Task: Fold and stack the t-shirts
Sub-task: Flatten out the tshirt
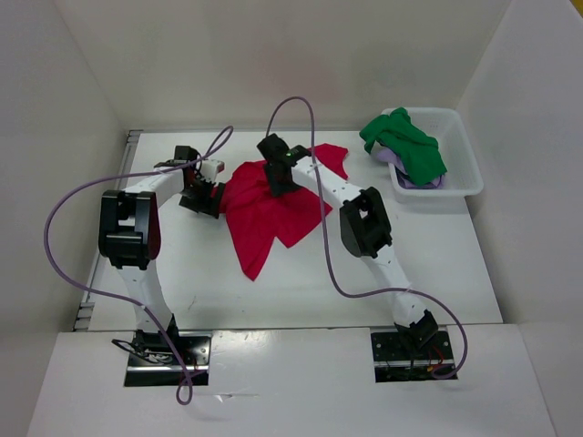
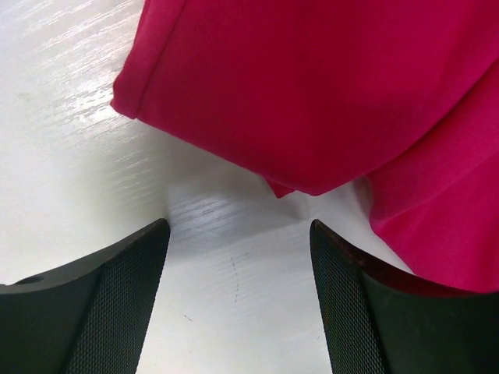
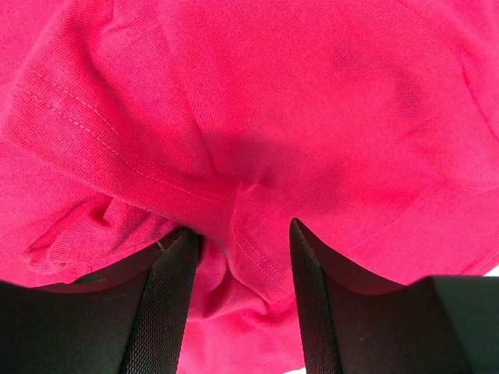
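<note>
Folds of red shirt (image 3: 234, 202) bunch between right jaws, grip unclear; left jaws apart.

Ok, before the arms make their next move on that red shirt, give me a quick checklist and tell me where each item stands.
1. Left gripper open: ok, its jaws stand wide apart.
2. Cloth between the left jaws: not ok, only bare table lies there. The red t-shirt has its edge just ahead.
3. Right gripper over the red t-shirt: ok, a bunched fold sits between its jaws.
4. Right grip firm on that fold: cannot tell.
5. Red t-shirt spread flat: not ok, it lies rumpled with overlapping folds.
6. Green t-shirt and lavender t-shirt out of the way: ok, both are in the white basket, with the green on top.
</note>
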Robot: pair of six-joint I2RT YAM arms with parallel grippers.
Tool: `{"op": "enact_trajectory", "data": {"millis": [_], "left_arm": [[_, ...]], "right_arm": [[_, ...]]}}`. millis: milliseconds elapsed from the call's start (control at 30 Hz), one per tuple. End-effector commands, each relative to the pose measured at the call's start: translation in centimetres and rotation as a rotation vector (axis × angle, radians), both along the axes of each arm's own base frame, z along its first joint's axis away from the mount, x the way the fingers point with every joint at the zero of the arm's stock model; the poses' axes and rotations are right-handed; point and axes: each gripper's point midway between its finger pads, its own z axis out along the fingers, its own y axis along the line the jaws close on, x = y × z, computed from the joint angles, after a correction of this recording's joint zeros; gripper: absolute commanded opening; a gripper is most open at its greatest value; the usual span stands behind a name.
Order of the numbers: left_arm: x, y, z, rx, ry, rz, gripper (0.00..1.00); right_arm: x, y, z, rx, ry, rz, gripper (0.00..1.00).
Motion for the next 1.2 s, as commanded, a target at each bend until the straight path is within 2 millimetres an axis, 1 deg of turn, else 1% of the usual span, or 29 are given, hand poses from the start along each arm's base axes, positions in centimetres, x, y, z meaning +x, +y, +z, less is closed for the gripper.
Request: {"op": "enact_trajectory", "data": {"millis": [0,33,67,100,133,200,233,267,300,333,367,433,467,500,533,567,600,633,667,700,733,800,833,933,1033,1067,1100,1133,1167], "left_arm": [[-0.6,-1.1,-0.5,-0.038,0.023,-0.001,0.80],[-0.6,-1.1,-0.5,-0.038,0.023,-0.001,0.81],[-0.6,-1.1,-0.5,-0.038,0.023,-0.001,0.81],[-0.5,-1.1,-0.1,-0.038,0.014,-0.001,0.81],[-0.7,-1.1,-0.2,-0.038,0.023,-0.001,0.81],[-0.7,-1.1,-0.2,-0.038,0.023,-0.001,0.81],[-0.7,-1.1,-0.2,-0.038,0.023,-0.001,0.81],[-0.7,-1.1,-0.2,-0.038,0.023,-0.001,0.81],[-1.0,-1.1,-0.4,-0.037,0.032,-0.001,0.81],[-1.0,-1.3,-0.4,-0.047,0.033,-0.005,0.81],[-1.1,-1.3,-0.7,-0.047,0.042,-0.005,0.81],[-0.9,-1.7,-0.8,-0.047,0.041,-0.014,0.80],[-0.9,-1.9,-0.8,-0.060,0.043,-0.009,0.80],[-0.7,-2.3,-0.8,-0.060,0.040,-0.019,0.77],[-0.4,-2.8,-0.4,-0.069,0.031,-0.031,0.77],[-0.4,-3.1,-0.4,-0.081,0.031,-0.036,0.76],[-0.2,-3.5,-0.5,-0.081,0.032,-0.046,0.76],[-0.1,-4.0,-0.4,-0.090,0.023,-0.058,0.72],[0.2,-4.2,-0.4,-0.099,0.019,-0.062,0.72],[0.0,-4.6,-0.8,-0.098,0.032,-0.071,0.72],[0.3,-4.6,-0.6,-0.102,0.025,-0.063,0.71],[0.4,-4.7,-1.4,-0.105,0.046,-0.051,0.71],[0.3,-4.7,-1.8,-0.104,0.056,-0.050,0.71],[0.2,-4.9,-1.8,-0.116,0.060,-0.044,0.71],[0.2,-4.9,-1.8,-0.116,0.060,-0.044,0.71],[0.2,-4.9,-1.8,-0.116,0.060,-0.044,0.71],[0.2,-4.9,-1.8,-0.116,0.060,-0.044,0.72],[0.2,-4.9,-1.8,-0.116,0.060,-0.044,0.72],[0.2,-4.9,-1.8,-0.116,0.060,-0.044,0.72]], "right_arm": [[0.7,-0.2,3.4,0.049,-0.043,0.000,0.54],[0.5,0.1,3.9,0.063,-0.045,0.025,0.56],[-0.3,0.5,4.1,0.092,-0.018,0.060,0.59],[-0.5,0.8,4.8,0.109,-0.028,0.087,0.61],[-1.2,1.3,6.4,0.140,-0.053,0.116,0.63],[-1.5,1.1,7.9,0.165,-0.091,0.118,0.66],[-2.0,0.7,8.9,0.181,-0.115,0.119,0.66],[-2.1,0.4,9.3,0.180,-0.126,0.114,0.66],[-2.1,-0.4,9.2,0.187,-0.117,0.083,0.66],[-2.6,-1.1,9.0,0.203,-0.100,0.073,0.66],[-2.0,-2.0,8.9,0.245,-0.082,0.050,0.62],[-2.0,-3.1,7.5,0.311,-0.035,-0.023,0.57],[-1.8,-3.7,7.5,0.349,-0.029,-0.051,0.53],[-1.1,-5.0,6.9,0.396,-0.005,-0.094,0.46],[-1.5,-5.6,5.9,0.437,0.029,-0.148,0.42],[-0.6,-5.8,6.0,0.487,0.012,-0.165,0.39],[-0.1,-6.5,5.5,0.529,0.035,-0.188,0.32],[0.2,-6.7,5.1,0.556,0.052,-0.215,0.27],[0.2,-6.4,3.8,0.558,0.083,-0.222,0.23],[1.1,-6.7,4.0,0.564,0.070,-0.231,0.21],[1.5,-6.6,3.7,0.564,0.070,-0.231,0.21],[1.5,-6.6,2.6,0.545,0.104,-0.242,0.21],[1.3,-6.4,2.2,0.549,0.119,-0.237,0.24],[1.2,-6.3,1.7,0.550,0.132,-0.235,0.33],[0.6,-6.3,0.7,0.550,0.164,-0.244,0.36],[0.7,-6.0,0.9,0.563,0.160,-0.234,0.37],[1.0,-5.9,0.6,0.569,0.158,-0.241,0.37],[0.6,-5.8,0.3,0.575,0.174,-0.235,0.39],[0.8,-5.7,0.0,0.577,0.171,-0.234,0.39]]}}
